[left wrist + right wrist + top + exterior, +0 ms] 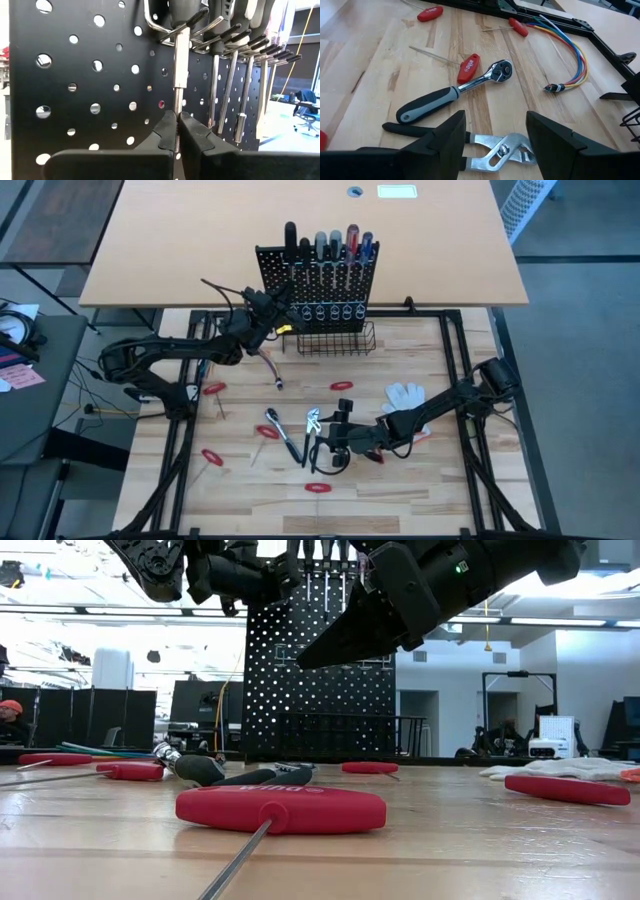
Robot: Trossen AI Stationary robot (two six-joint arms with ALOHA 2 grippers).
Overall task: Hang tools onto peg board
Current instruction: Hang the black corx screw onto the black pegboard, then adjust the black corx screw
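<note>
The black peg board stands at the table's far side, with several screwdrivers hanging in its ring holders. My left gripper is at the board's left end and is shut on the black-handled screwdriver in the leftmost ring. My right gripper hovers open over the table's near middle. It is just above the silvery pliers, which lie flat beside a grey-handled ratchet wrench. Its fingers touch nothing. Red-handled screwdrivers lie scattered flat on the table. My left gripper pinches the screwdriver's bare metal shaft between its two fingers, a little below the ring holder. The fingers come in roughly level from the near-left side and lie across the shaft. The screwdriver stands upright, its shaft passing through the ring and its handle above.
A black wire basket sits at the board's base. A bundle of coloured cables lies left of the middle, and a white glove lies at the right. Dark frame rails run along the table's sides.
</note>
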